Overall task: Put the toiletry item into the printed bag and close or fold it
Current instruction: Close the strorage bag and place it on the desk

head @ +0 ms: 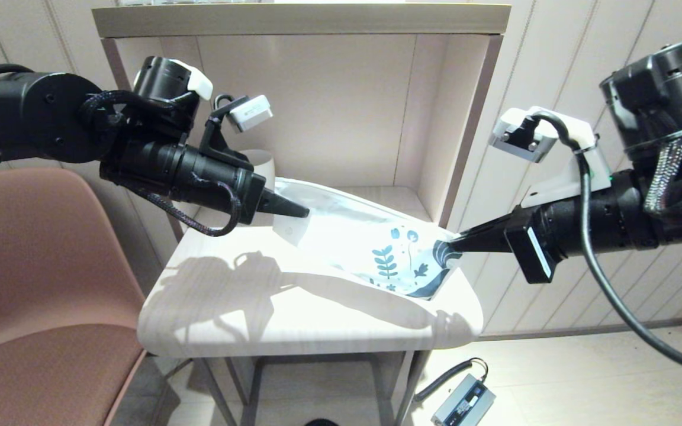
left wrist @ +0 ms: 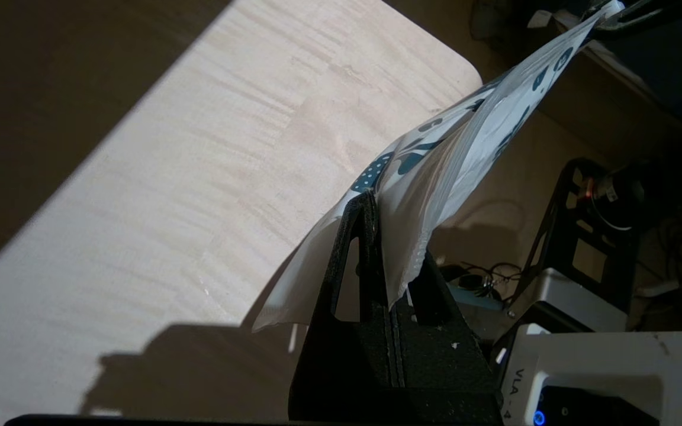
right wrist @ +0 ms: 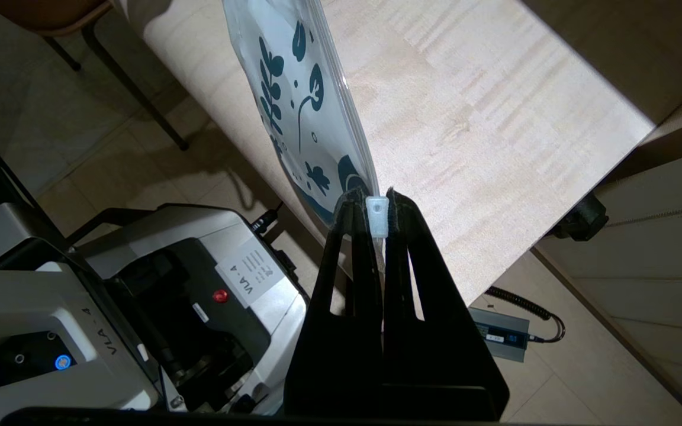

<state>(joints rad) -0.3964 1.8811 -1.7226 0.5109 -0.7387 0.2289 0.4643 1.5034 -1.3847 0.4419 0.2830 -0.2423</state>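
The printed bag (head: 364, 245) hangs stretched between both grippers above the small table, its leaf-printed end toward the right. My left gripper (head: 302, 212) is shut on the plain white end; in the left wrist view the printed bag (left wrist: 436, 177) runs away from the left gripper (left wrist: 379, 236). My right gripper (head: 453, 244) is shut on the printed end, pinching the clear zip slider (right wrist: 377, 216) at the corner of the printed bag (right wrist: 305, 106) in the right wrist view, where the right gripper (right wrist: 376, 204) shows. The comb is not visible.
A white ribbed mug (head: 264, 163) stands behind the left gripper in the shelf alcove. The light wooden table (head: 246, 319) lies under the bag. A brown chair (head: 39, 284) stands at left. A grey power brick (head: 462, 402) lies on the floor.
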